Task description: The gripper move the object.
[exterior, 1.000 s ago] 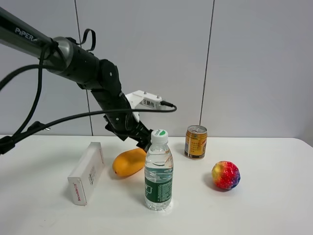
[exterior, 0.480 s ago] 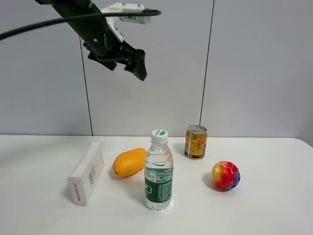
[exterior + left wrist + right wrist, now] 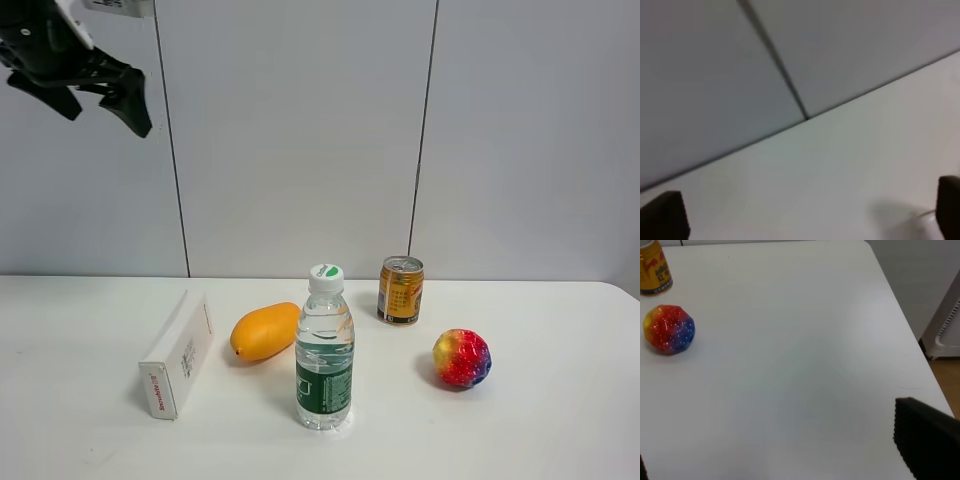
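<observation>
From the high camera, the object (image 3: 265, 331) lies on the table (image 3: 560, 430) between the white box (image 3: 178, 352) and the water bottle (image 3: 324, 350). Its long axis slants from a nearer end by the box to a farther end by the bottle, and the left gripper (image 3: 105, 118) hangs high up at the left, jaws spread and empty. The left wrist camera shows its dark fingertips (image 3: 662, 215) set wide apart before wall and table. The right wrist camera shows the right gripper (image 3: 775, 450) also spread, holding nothing, with the ball (image 3: 668, 329) and the can (image 3: 654, 267) well beyond it.
</observation>
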